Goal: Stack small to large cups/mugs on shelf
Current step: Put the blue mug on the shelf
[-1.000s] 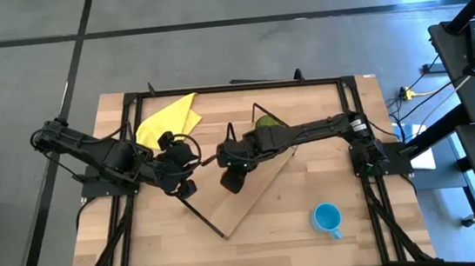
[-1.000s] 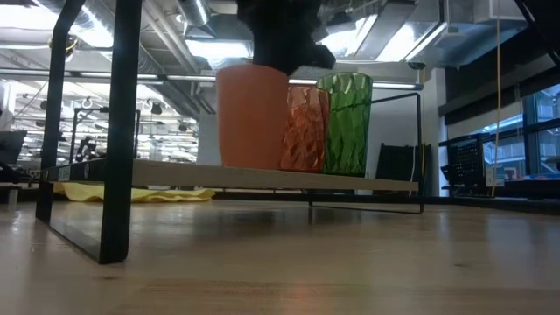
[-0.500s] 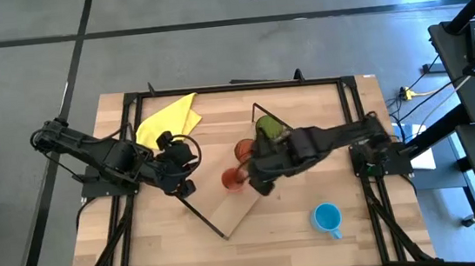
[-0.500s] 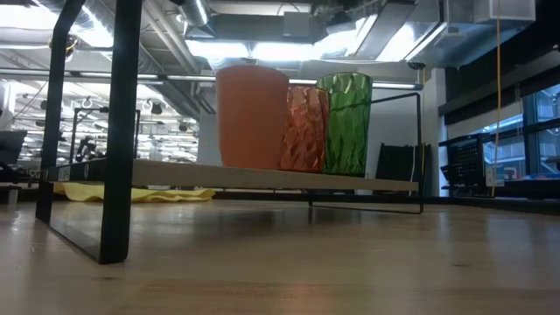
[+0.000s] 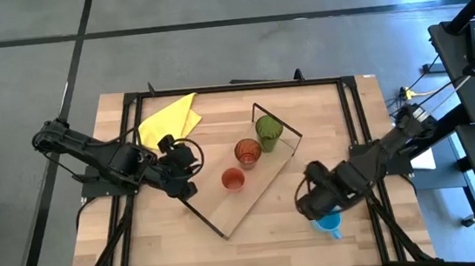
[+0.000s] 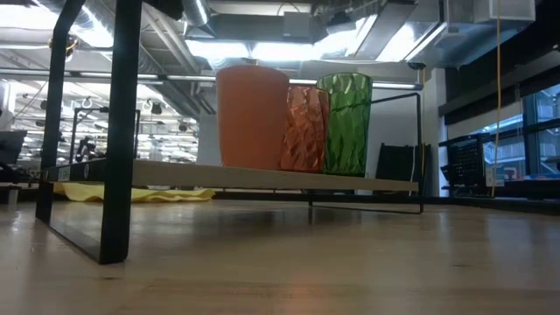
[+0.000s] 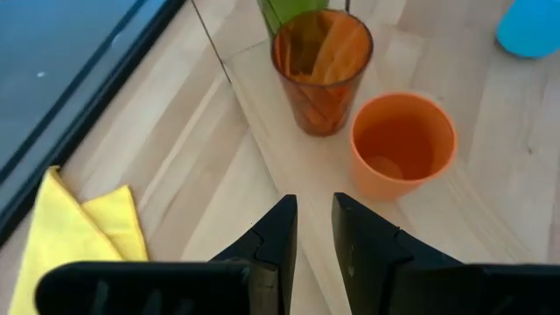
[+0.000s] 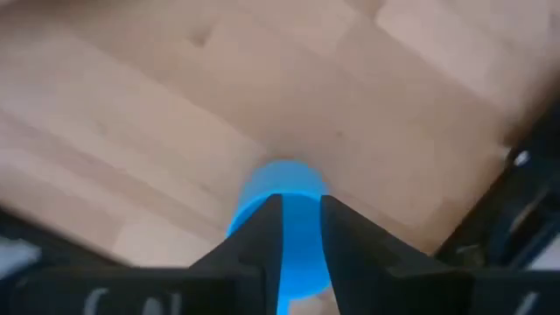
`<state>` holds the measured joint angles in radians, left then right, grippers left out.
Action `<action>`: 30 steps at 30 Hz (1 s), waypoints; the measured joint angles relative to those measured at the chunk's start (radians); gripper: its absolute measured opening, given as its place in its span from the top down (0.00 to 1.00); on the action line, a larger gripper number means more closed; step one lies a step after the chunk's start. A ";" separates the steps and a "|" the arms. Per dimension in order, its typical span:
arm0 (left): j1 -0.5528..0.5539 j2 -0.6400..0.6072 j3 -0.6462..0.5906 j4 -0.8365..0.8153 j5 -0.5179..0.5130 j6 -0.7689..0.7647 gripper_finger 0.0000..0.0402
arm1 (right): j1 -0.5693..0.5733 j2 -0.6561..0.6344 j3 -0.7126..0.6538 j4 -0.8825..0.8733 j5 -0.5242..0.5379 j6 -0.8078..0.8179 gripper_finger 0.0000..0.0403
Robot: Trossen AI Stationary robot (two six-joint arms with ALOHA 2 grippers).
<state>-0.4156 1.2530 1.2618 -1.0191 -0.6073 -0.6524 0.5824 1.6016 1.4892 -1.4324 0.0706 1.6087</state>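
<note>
three cups (image 5: 247, 153) on shelf (image 5: 243, 204), mug (image 5: 327, 221) beside

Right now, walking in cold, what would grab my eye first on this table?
Probably the row of three bright cups on the slanted wooden shelf mid-table: a green tumbler, an orange-red tumbler and a short orange cup. Next, the right hand hovering over a light blue mug near the front right, and a yellow cloth at the back left.

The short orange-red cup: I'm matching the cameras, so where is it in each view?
High view: short orange-red cup on the shelf, centre.
Low view: leftmost of three cups.
Left wrist view: right of centre.
Right wrist view: not in it.
Shared landmark: the orange-red tumbler beside it.
</note>
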 joint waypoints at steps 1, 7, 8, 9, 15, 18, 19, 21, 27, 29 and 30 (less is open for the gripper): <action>0.000 0.000 -0.006 0.017 0.005 0.000 0.83 | 0.018 -0.020 -0.049 0.034 0.002 0.051 0.80; 0.000 0.000 -0.019 0.078 0.024 0.007 0.83 | 0.112 -0.176 -0.329 0.308 -0.008 0.313 0.82; 0.000 0.000 -0.019 0.081 0.024 0.008 0.83 | 0.121 -0.197 -0.370 0.344 -0.006 0.337 0.83; 0.000 0.000 -0.019 0.086 0.024 0.008 0.83 | 0.129 -0.218 -0.405 0.367 -0.004 0.359 0.83; 0.000 0.000 -0.019 0.093 0.040 0.007 0.83 | 0.168 -0.277 -0.506 0.384 -0.005 0.395 0.85; 0.000 0.000 -0.019 0.093 0.044 0.003 0.83 | 0.181 -0.275 -0.528 0.370 -0.024 0.387 0.83; 0.000 0.000 -0.019 0.093 0.044 0.001 0.83 | 0.183 -0.275 -0.533 0.373 -0.041 0.387 0.83; 0.000 0.000 -0.019 0.093 0.044 0.000 0.83 | 0.189 -0.275 -0.537 0.389 -0.050 0.387 0.81; 0.012 0.000 -0.019 0.095 0.045 0.000 0.83 | 0.190 -0.275 -0.539 0.421 -0.048 0.393 0.71; 0.022 0.000 -0.019 0.095 0.045 0.000 0.83 | 0.190 -0.275 -0.539 0.420 -0.048 0.395 0.68; 0.025 0.000 -0.019 0.095 0.044 0.001 0.83 | 0.190 -0.275 -0.539 0.420 -0.047 0.396 0.66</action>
<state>-0.3906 1.2526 1.2427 -0.9245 -0.5629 -0.6513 0.7723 1.3266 0.9504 -1.0122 0.0231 2.0045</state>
